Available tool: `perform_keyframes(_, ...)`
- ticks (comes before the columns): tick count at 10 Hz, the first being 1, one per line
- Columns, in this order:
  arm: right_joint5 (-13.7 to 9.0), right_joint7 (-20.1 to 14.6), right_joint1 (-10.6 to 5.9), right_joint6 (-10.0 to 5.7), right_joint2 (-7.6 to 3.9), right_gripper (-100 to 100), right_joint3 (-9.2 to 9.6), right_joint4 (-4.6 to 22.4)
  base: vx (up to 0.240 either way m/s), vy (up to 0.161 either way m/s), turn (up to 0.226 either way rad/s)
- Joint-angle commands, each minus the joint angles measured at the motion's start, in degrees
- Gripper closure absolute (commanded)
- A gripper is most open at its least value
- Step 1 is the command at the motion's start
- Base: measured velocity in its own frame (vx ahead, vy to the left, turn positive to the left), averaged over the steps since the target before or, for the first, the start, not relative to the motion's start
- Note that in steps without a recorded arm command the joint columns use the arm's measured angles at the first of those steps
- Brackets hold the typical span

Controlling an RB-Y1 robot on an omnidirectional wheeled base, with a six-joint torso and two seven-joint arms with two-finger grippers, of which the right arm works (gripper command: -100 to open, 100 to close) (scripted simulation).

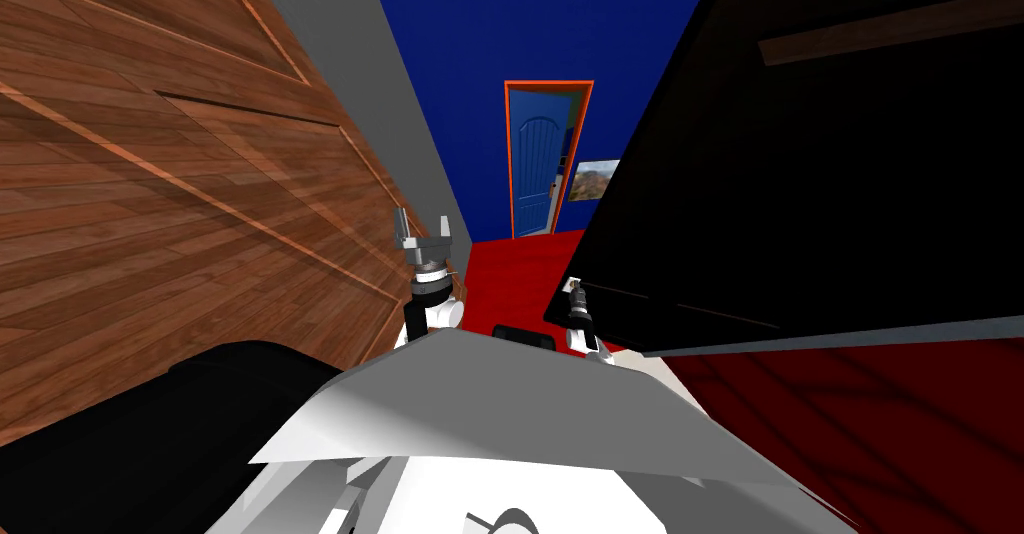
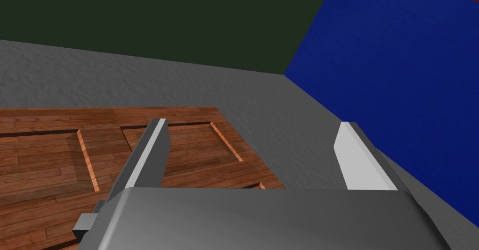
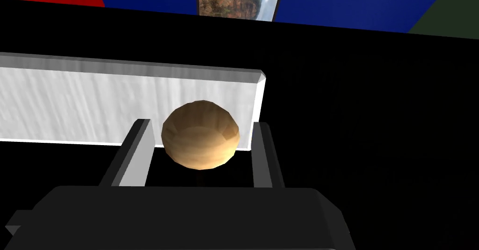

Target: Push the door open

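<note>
Door [image 1: 800, 158] renders black; right gripper [image 3: 201, 123] straddles its round tan knob [image 3: 201, 139], fingers apart, not squeezing it. Left gripper [image 2: 252, 122] hangs wide open, empty, beside a wood-panelled surface [image 2: 47, 167].

Uneven light is cast over the scene, and no source can be made out. The door [image 1: 800, 158] is rendered almost pure black, its panels barely traced, while the plate behind its knob is lit bright white. On the knob [image 3: 201, 135] against that plate a soft gradient is shown, paler on one side. Left of the door the red floor [image 1: 510, 278] is bright; beneath the door it is darkened. Lines are drawn crisp throughout, and in the head view walls are splayed toward the corners.
</note>
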Motion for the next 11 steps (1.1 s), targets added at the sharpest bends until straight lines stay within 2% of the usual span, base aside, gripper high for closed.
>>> perform_keyframes(1,0.0,-0.01,-0.02,0.04,-0.02,100,0.0,0.0,-0.032,0.001,0.008)
perform_keyframes(5,0.0,-0.01,-0.02,0.04,-0.02,100,0.0,0.0,-0.009,0.0,0.001)
perform_keyframes(9,-0.68,0.37,-0.04,0.25,-0.75,100,-1.22,0.22,0.159,0.028,-0.03)
perform_keyframes(11,-1.35,0.69,-0.12,0.33,-1.29,100,-2.41,0.32,0.179,0.017,-0.018)
